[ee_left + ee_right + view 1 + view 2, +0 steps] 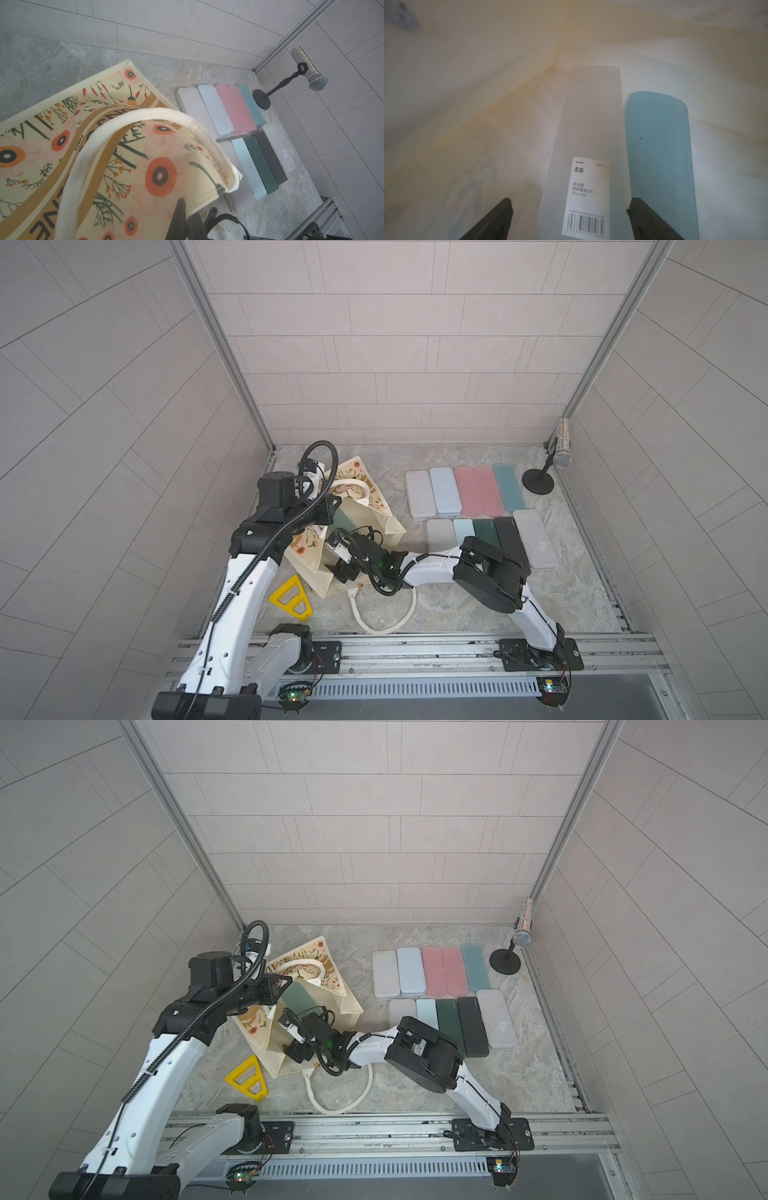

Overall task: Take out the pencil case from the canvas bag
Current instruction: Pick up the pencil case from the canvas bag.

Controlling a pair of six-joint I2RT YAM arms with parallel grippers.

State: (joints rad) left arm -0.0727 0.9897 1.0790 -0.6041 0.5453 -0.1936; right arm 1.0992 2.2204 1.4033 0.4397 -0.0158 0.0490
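The canvas bag [390, 526] [347, 1006] stands open at the table's left; in the left wrist view its flowered side [83, 145] fills the lower left of the picture. My left gripper [332, 506] [185, 218] is shut on the bag's upper edge and holds the mouth open. My right gripper [343, 560] [570, 200] reaches inside the bag, open. A frosted white pencil case [589, 124] with a barcode label lies between its fingers, apart from both. A light blue pencil case [658, 145] lies alongside, by one fingertip [636, 205]. A teal case [343, 518] shows in the bag's mouth.
Two rows of pencil cases [465, 489] [498, 539] lie on the table's right half, close to the right arm's elbow. A microphone on a stand [563, 456] occupies the back right corner. A yellow triangle [291, 597] and the bag's loose rope handle [386, 614] lie in front.
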